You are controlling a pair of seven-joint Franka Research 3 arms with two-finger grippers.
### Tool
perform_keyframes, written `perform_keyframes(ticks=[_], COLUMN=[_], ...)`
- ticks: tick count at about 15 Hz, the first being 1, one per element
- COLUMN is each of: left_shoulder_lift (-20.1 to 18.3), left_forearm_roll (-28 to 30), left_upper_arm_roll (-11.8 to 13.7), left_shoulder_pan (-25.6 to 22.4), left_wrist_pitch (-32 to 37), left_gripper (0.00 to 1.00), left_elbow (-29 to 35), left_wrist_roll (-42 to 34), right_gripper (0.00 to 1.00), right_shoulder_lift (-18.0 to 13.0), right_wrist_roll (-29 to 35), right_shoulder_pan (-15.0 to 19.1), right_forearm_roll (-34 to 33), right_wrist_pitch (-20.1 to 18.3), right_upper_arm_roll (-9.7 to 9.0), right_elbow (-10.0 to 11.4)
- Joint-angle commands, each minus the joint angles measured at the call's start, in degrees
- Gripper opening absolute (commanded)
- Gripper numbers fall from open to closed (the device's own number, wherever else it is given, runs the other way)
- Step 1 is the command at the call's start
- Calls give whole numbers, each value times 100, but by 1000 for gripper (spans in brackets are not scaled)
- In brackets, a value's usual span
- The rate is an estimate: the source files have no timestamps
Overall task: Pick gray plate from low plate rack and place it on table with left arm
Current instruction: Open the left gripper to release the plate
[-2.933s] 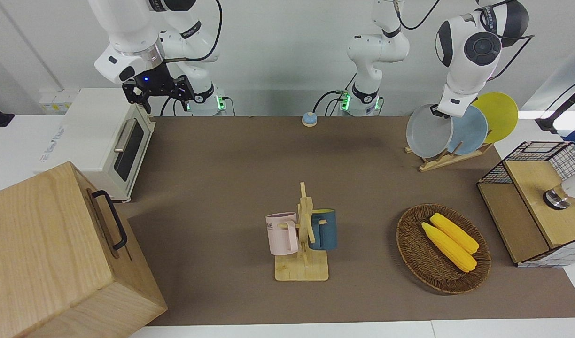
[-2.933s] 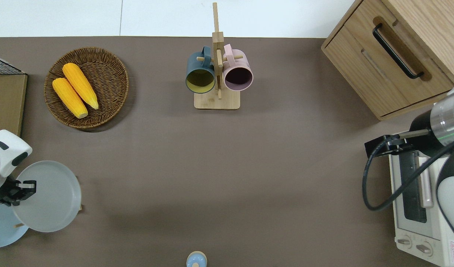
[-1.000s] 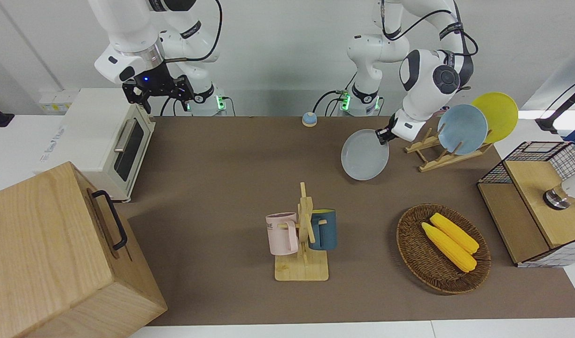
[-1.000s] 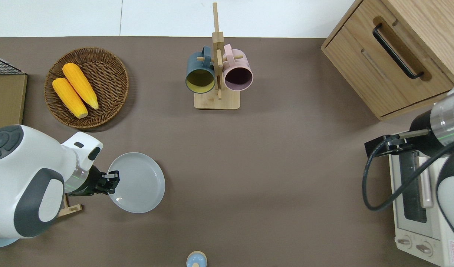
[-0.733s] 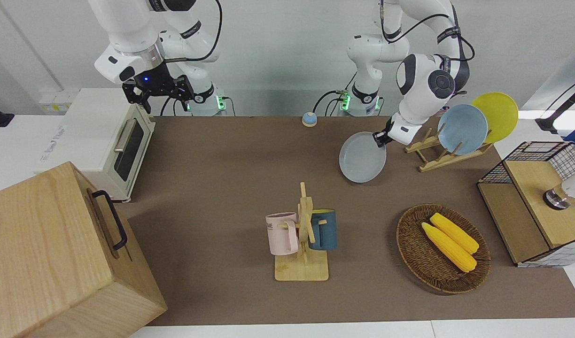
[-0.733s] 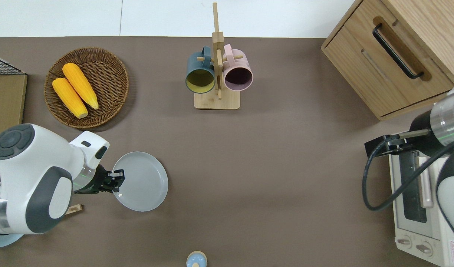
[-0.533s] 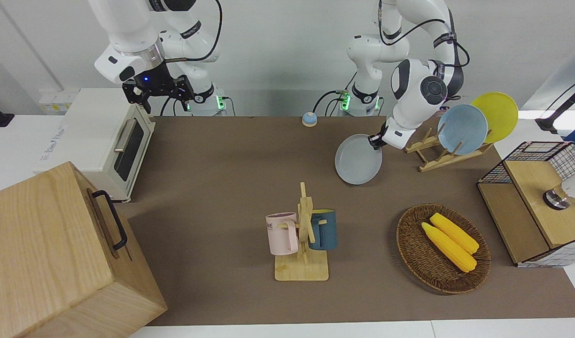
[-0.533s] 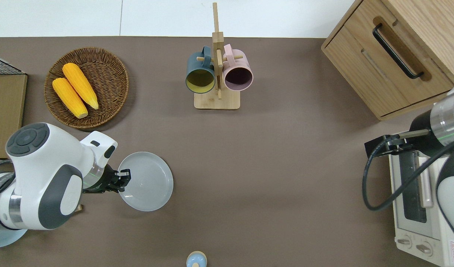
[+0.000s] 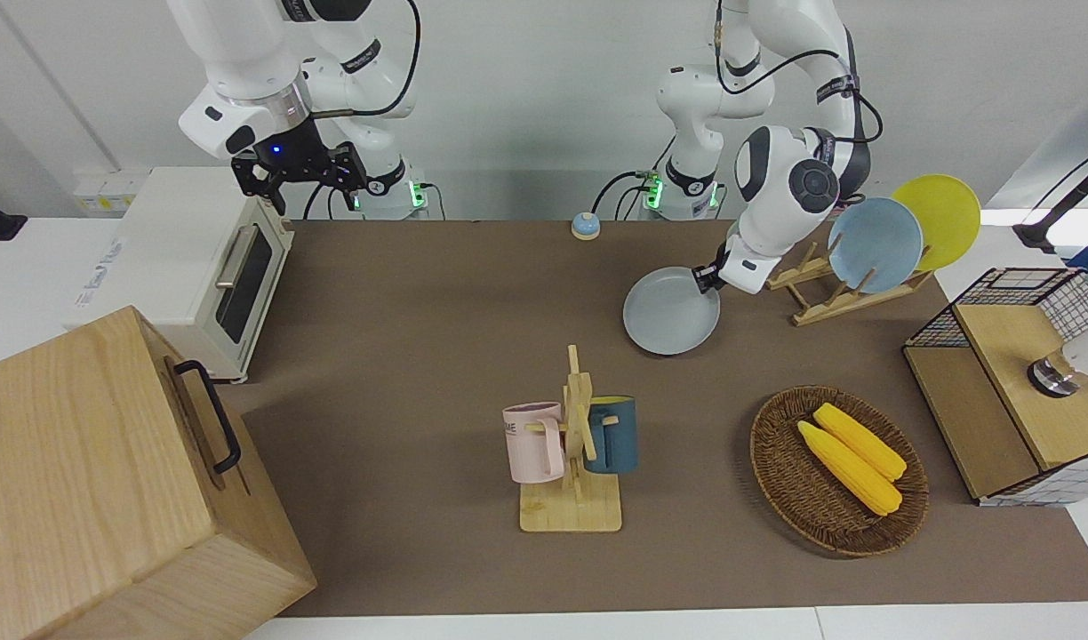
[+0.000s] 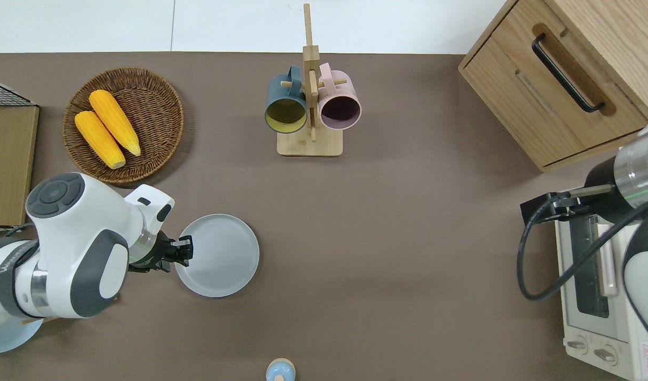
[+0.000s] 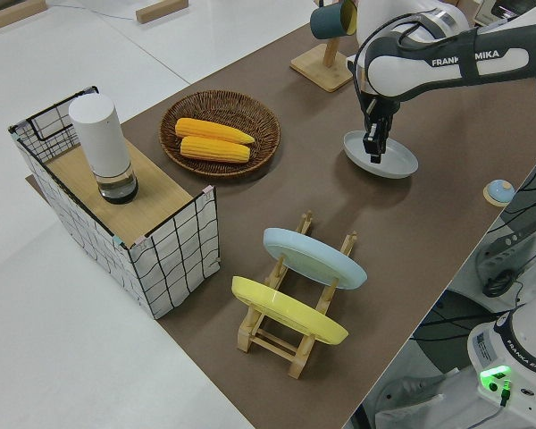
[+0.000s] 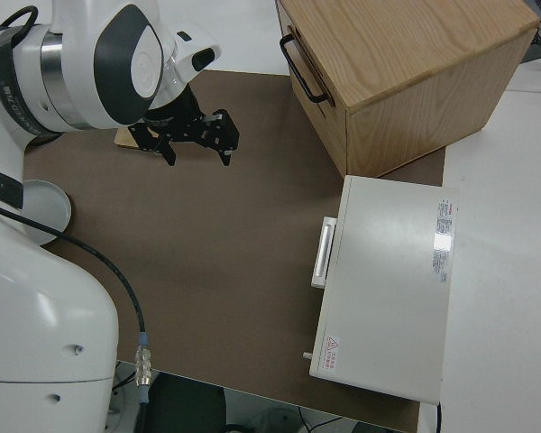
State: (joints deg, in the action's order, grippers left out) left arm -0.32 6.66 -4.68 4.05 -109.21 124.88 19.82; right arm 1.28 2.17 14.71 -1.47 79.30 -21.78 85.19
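Note:
The gray plate (image 9: 670,311) lies nearly flat, low over the brown table (image 9: 420,311); I cannot tell if it touches. It also shows in the overhead view (image 10: 218,255) and the left side view (image 11: 381,154). My left gripper (image 9: 706,277) is opening on the plate's rim at the edge toward the low plate rack (image 9: 828,293), seen too in the overhead view (image 10: 183,252). The rack holds no gray plate. The plate is beside the rack, toward the table's middle. My right gripper (image 9: 300,173) is parked, open and empty.
A light-blue plate (image 9: 875,244) and a yellow plate (image 9: 940,218) stand in the rack. A wicker basket (image 9: 780,480) with two corn cobs and a mug stand (image 9: 572,444) lie farther from the robots. A small bell (image 9: 585,226), toaster oven (image 9: 206,267) and wooden cabinet (image 9: 108,480) are also here.
My left gripper lifted the gray plate out of the rack, carried it toward the table's middle, tilted it flat and lowered it. The right arm has not moved.

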Motion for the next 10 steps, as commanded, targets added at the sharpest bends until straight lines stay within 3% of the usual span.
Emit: perform_keyframes(ticks=[1, 3, 10], left_shoulder_lift=[41, -12, -258], left_forearm_roll=[-7, -86, -744], left_upper_arm_roll=[-32, -24, 134], left_shoulder_pan=[-1, -10, -54], left_wrist_pitch=[-162, -162, 540], left_gripper=[823, 986, 993], left_elbow=[45, -16, -1122], left_wrist_roll=[110, 66, 22], right_gripper=[983, 983, 983], right_shoulder_lift=[-14, -14, -14], right_wrist_roll=[73, 73, 73], right_shoulder_pan=[147, 147, 147], right_forearm_roll=[-38, -38, -38], right_wrist_pitch=[-82, -82, -82], right_upper_arm_roll=[-134, -134, -134], right_elbow=[-55, -55, -55])
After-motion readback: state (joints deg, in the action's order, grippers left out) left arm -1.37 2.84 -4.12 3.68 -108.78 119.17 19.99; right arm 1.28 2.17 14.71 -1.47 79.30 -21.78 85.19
